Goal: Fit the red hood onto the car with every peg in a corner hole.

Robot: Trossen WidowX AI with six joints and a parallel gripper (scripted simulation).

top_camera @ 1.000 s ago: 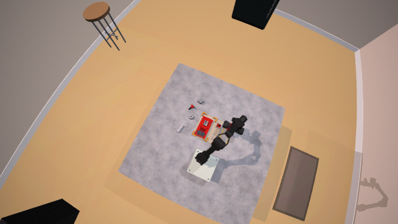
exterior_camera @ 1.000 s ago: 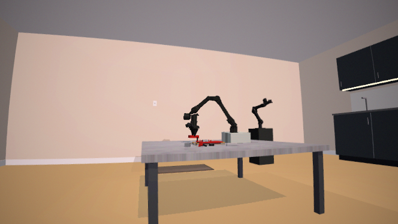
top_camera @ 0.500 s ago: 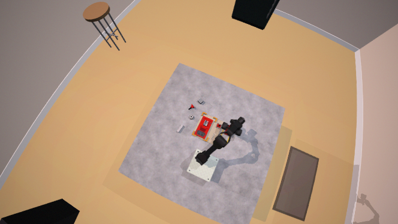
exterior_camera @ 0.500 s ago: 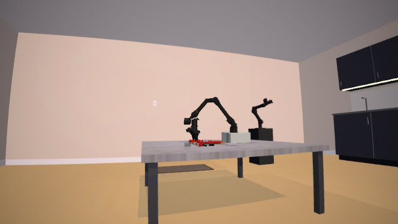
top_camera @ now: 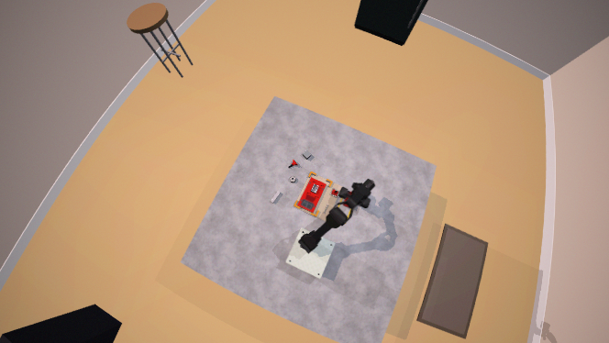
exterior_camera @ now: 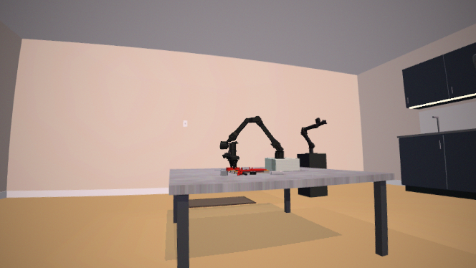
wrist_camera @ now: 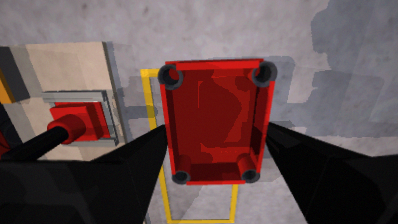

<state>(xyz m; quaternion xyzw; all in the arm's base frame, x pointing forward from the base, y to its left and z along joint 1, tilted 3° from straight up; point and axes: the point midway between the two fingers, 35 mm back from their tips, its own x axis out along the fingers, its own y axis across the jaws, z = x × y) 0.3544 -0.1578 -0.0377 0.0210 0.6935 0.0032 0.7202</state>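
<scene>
The red hood is between the fingers of my gripper, which is shut on it by its two long sides. Its hollow side and the dark-ringed holes of its corner bosses face the wrist camera. In the exterior view it is low, close to the table; whether it touches cannot be told. The red car chassis sits between orange corner brackets on the jig, left of the gripper in the top view, with the engine block on it. The pegs are too small to make out.
A beige board beside the hood carries a small red block with a knob, in a grey holder. A yellow outline lies on the table under the hood. Small loose parts lie beyond the chassis, including a white piece and a grey piece.
</scene>
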